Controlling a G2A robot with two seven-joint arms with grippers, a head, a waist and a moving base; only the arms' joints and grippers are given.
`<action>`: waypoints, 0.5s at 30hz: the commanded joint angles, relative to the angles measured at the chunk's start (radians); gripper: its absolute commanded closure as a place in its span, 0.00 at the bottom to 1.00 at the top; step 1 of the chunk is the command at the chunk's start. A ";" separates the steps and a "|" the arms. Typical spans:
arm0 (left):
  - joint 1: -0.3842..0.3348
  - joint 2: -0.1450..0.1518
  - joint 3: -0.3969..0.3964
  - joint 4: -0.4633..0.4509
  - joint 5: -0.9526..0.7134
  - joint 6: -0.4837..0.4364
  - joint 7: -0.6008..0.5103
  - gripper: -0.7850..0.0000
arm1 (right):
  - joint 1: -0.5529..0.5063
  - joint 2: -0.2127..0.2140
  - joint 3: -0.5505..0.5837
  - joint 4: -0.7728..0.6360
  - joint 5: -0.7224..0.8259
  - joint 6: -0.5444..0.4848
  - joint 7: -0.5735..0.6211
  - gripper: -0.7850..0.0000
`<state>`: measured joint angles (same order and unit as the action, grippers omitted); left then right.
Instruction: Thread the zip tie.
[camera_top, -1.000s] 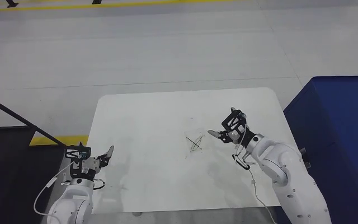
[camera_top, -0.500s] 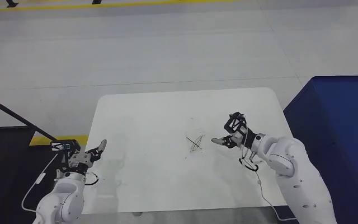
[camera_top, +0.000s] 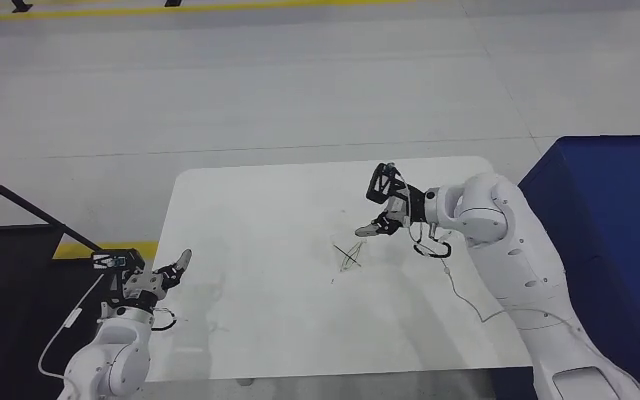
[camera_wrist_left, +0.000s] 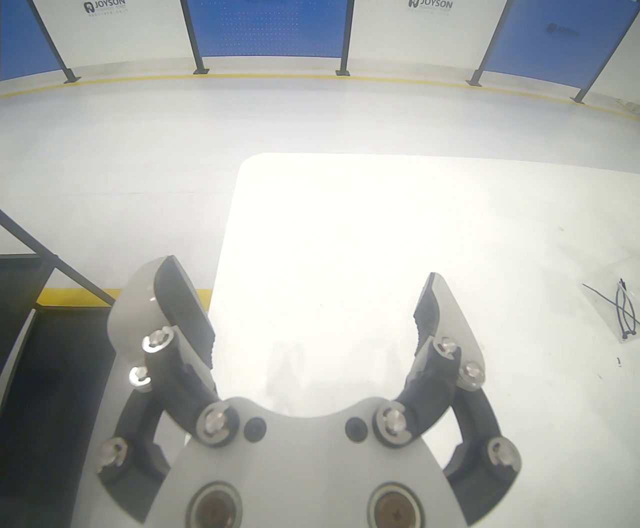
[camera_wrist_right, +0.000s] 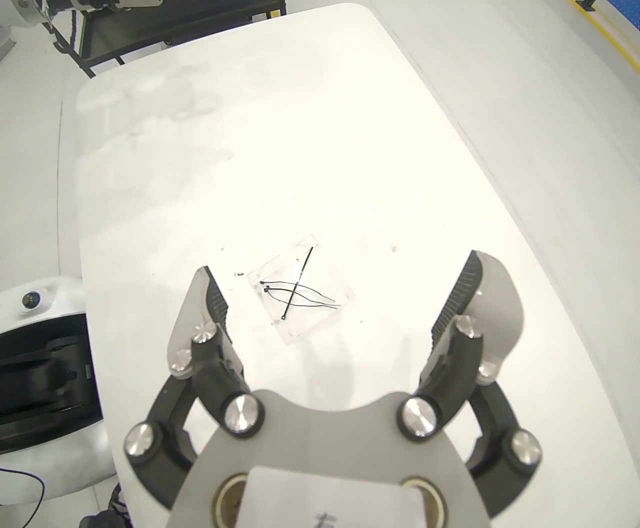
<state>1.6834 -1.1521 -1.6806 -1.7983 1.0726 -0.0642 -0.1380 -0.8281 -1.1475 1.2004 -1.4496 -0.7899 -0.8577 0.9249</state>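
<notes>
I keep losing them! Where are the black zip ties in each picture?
Top view: zip ties mid-table, near the right jaws.
Left wrist view: far across the table from the left jaws.
Right wrist view: on the table just beyond the open right jaws.
Shared landmark: the white table.

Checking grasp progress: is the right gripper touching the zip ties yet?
Apart. The right wrist view shows the open right gripper with bare tabletop between both its fingers and the zip ties.
</notes>
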 joint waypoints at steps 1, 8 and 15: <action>0.000 0.000 0.000 0.000 0.000 0.000 0.000 0.00 | 0.000 0.000 0.000 0.000 0.000 0.000 0.000 0.00; 0.000 0.000 0.000 0.000 0.000 0.000 0.000 0.00 | 0.006 0.004 -0.022 -0.080 -0.134 0.001 0.037 0.00; 0.000 0.000 0.000 0.000 0.000 0.000 0.000 0.00 | 0.207 0.005 -0.357 0.020 -0.105 0.214 0.252 0.00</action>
<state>1.6834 -1.1521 -1.6806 -1.7983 1.0726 -0.0643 -0.1380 -0.6864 -1.1414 0.9320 -1.4942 -1.0532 -0.7012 1.1192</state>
